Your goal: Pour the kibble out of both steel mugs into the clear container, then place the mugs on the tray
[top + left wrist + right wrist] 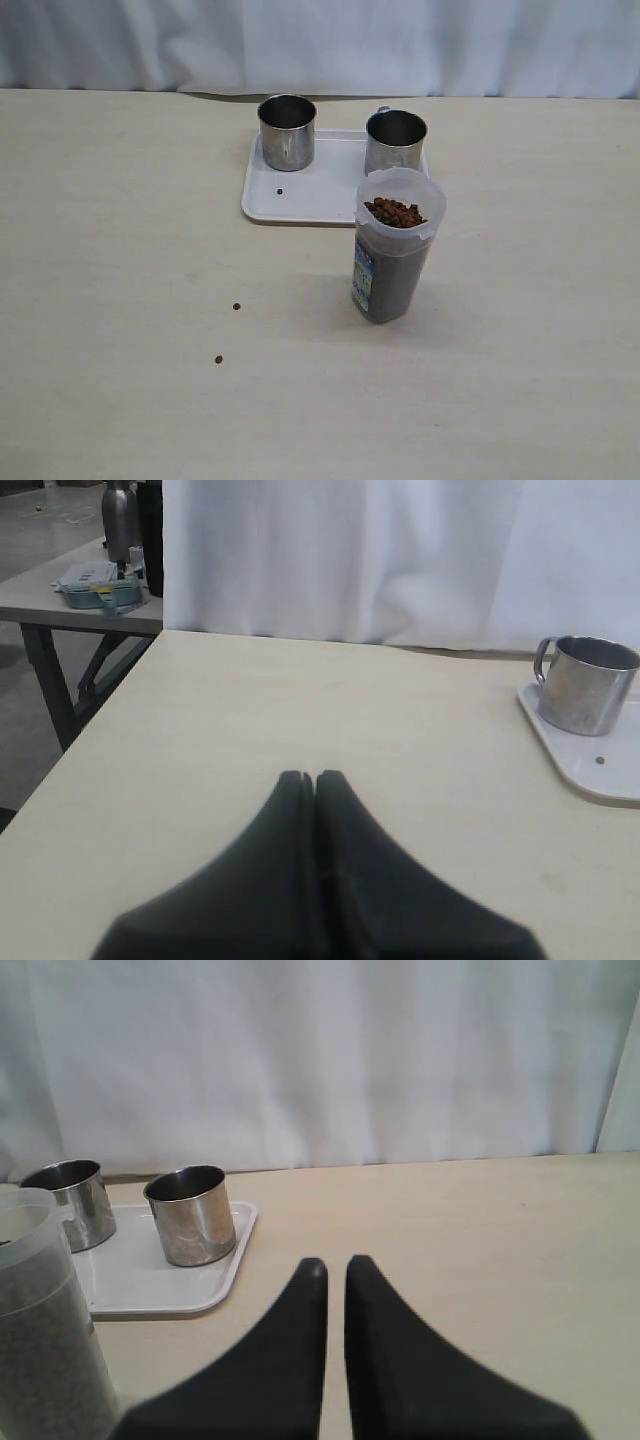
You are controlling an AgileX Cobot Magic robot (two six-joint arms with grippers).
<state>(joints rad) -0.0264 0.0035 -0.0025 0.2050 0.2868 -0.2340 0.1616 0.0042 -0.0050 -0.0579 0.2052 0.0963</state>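
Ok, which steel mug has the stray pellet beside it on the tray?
The left mug in the exterior view: one pellet lies on the tray before it. None shows by the right mug.

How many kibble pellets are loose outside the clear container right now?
3. One pellet lies on the tray near the left mug; a second pellet and a third pellet lie on the table left of the clear container. More may be hidden.

2 steel mugs (287, 131) (395, 140): polished, reflective metal. Tray (310, 200): smooth white plastic. Clear container (393, 260): frosted translucent plastic. Table (120, 250): matt pale wood-grain.
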